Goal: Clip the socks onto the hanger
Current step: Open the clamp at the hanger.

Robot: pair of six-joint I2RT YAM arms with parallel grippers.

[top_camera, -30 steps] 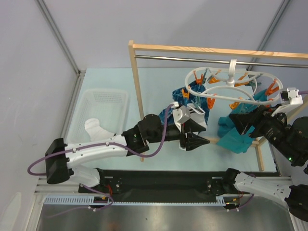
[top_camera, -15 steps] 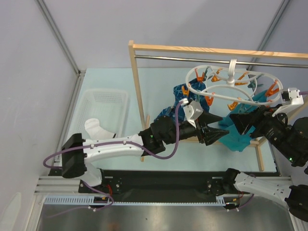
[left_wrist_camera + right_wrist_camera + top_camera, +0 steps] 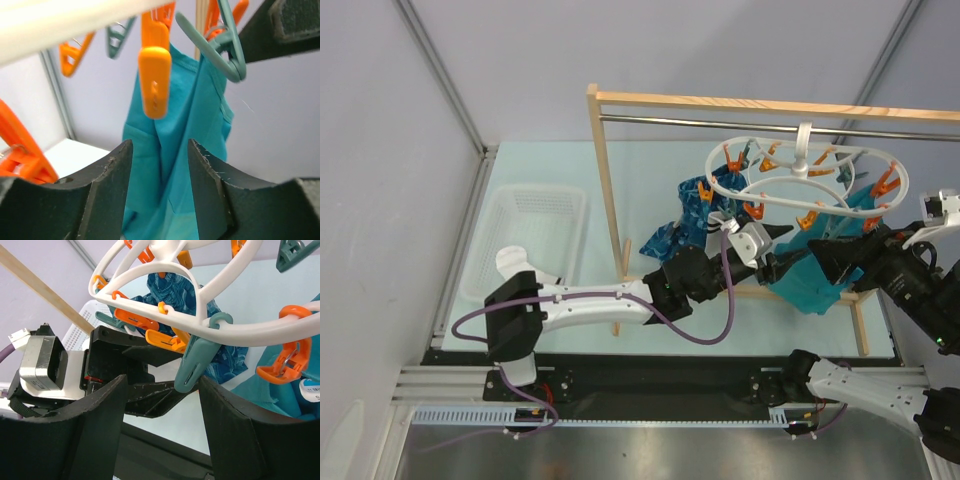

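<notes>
A: What is seen of the room and the surface?

B: Grey walls are seen around a pale table point(image 3: 550, 165). A wooden-framed rack point(image 3: 603, 170) with a metal rail is stood across the far side, from 12 to 2 o'clock in the top view.

A: What is placed at 9 o'clock?

B: A white basket point(image 3: 548, 208) is set there, and one white sock point(image 3: 516, 266) is lain in its near end. A second sock cannot be made out.

A: Where is the hanger found?

B: The hanger point(image 3: 801, 168) is hung by its hook from the rail at 1 o'clock. A teal garment point(image 3: 812, 285) is draped below it, and a blue patterned cloth point(image 3: 692, 200) is hung at its 9 o'clock side.

A: How are the grippers held?

B: The left gripper point(image 3: 160, 146) is reached under the hanger with its fingers spread, and nothing is gripped. The right gripper point(image 3: 162, 385) is faced towards it from 3 o'clock, also spread and without a load.

A: What is seen close to the fingers?

B: An orange clip point(image 3: 154, 80) is hung just above the left gripper's gap, with the teal garment behind. A grey-green clip point(image 3: 192, 367) is hung at 12 o'clock over the right gripper's gap.
</notes>
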